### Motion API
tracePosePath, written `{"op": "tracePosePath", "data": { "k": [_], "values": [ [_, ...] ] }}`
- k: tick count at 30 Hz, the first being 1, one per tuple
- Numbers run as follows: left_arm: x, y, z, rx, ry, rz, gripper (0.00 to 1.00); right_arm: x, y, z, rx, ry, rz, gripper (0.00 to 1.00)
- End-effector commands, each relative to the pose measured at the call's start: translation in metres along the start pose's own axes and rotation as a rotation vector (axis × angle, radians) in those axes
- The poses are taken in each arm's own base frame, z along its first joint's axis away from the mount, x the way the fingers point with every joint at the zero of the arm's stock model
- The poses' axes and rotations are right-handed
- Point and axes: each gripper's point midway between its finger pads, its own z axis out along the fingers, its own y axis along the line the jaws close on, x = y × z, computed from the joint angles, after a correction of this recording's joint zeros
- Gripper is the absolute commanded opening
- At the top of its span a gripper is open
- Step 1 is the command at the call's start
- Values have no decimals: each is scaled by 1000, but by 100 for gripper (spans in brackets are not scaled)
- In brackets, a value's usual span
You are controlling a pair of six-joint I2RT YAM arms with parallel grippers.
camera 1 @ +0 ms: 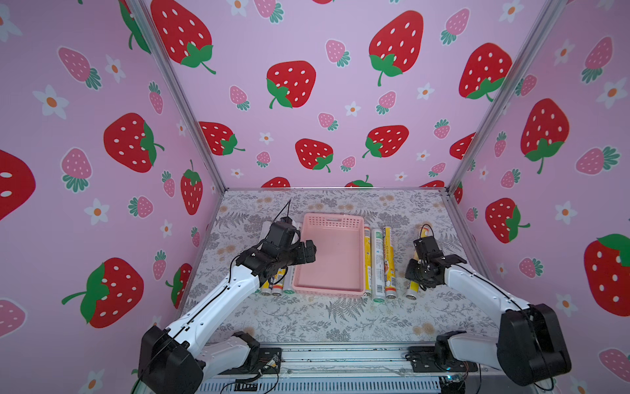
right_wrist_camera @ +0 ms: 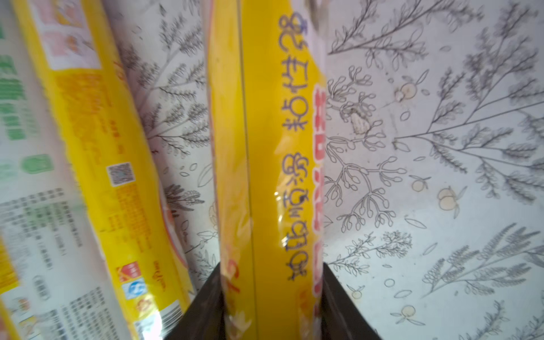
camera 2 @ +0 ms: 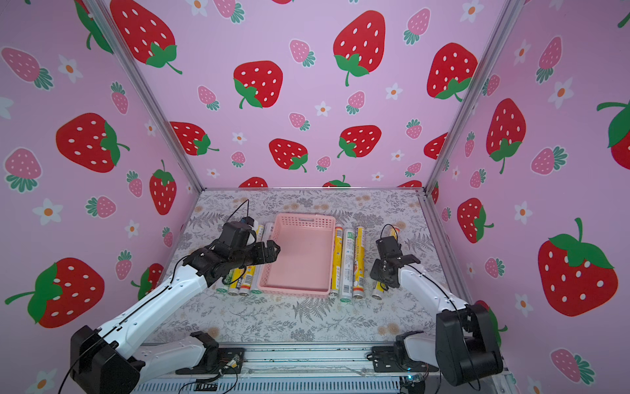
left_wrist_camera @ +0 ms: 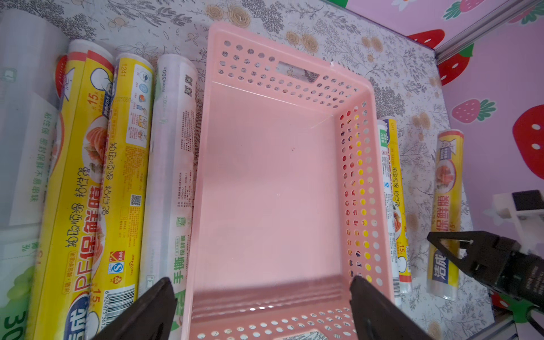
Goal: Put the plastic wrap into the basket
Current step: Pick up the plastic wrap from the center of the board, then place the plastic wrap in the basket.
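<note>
Labels: yellow rolls read "PE保鲜膜" and "15"; white ones read "手撕" in green, plus "300".
Basket point(camera 1: 332, 221) sits mid-bench point(camera 1: 306, 324), long axis 12–6.
Four rolls point(left_wrist_camera: 117, 176) are packed at its 9 o'clock and three point(camera 1: 377, 262) at 3, the innermost against the wall. The bench is open toward 6 and 12.
Eighth roll point(right_wrist_camera: 265, 147), marked "洁成", lies apart, farther toward 3.
Right gripper point(right_wrist_camera: 270, 266) is closed on its sides.
Left gripper point(left_wrist_camera: 260, 281) is spread wide, holding nothing, over the basket's 9 o'clock rim.
</note>
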Motion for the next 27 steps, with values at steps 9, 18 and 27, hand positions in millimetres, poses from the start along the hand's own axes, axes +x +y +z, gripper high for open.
{"op": "tracePosePath", "data": {
  "k": [9, 18, 27],
  "values": [
    [-35, -63, -23, 179, -108, -19, 97, -29, 34, -80, -143, -95, -62, 31],
    [-29, -104, -15, 230, -115, -3, 95, -31, 112, -119, -250, -131, -151, 27],
    [-16, -60, -25, 93, -169, 3, 97, -4, 182, -106, -280, -92, -224, 27]
  ]
}}
